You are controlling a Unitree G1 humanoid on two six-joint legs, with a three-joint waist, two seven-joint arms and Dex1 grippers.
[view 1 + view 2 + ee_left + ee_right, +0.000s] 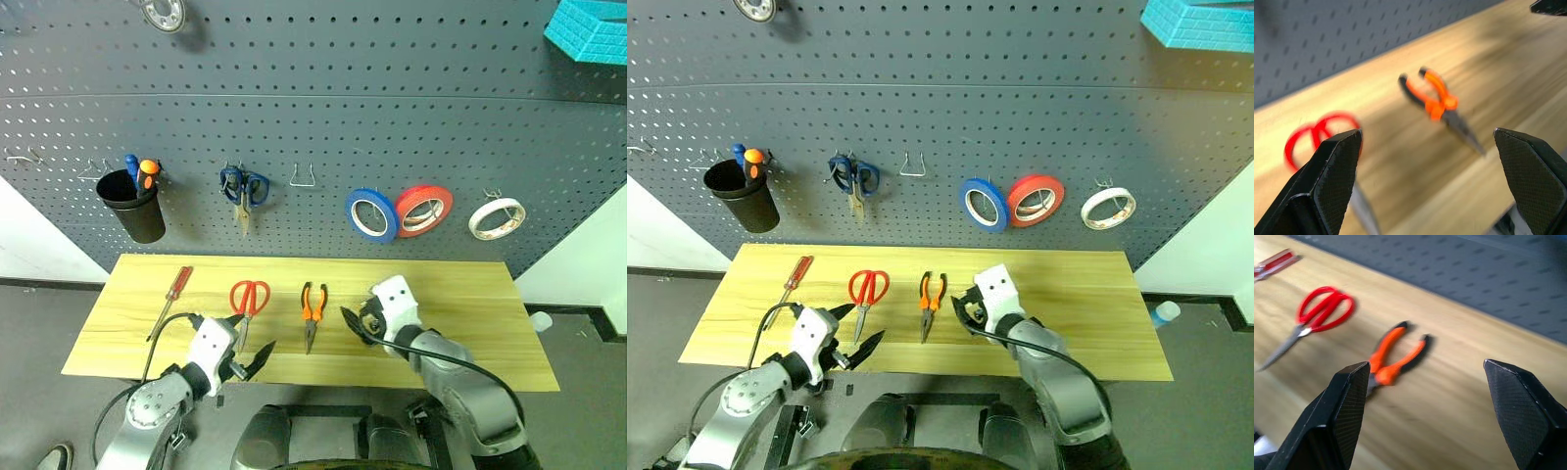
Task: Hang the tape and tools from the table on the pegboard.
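The pliers (313, 311) lay lengthwise, tip toward me, between my left gripper (250, 360) and right gripper (355, 321), both spread empty.

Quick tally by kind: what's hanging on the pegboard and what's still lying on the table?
Tape rolls on pegboard: 3 (blue, red-orange, whitish)
Scissors: 2 (blue-handled hung, red-handled on table)
Pliers on table: 1
Screwdriver on table: 1
Total: 7

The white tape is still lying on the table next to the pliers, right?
No. The white tape already hangs on a hook on the pegboard, right of the red roll, as the left eye view shows. The pliers do lie on the table.
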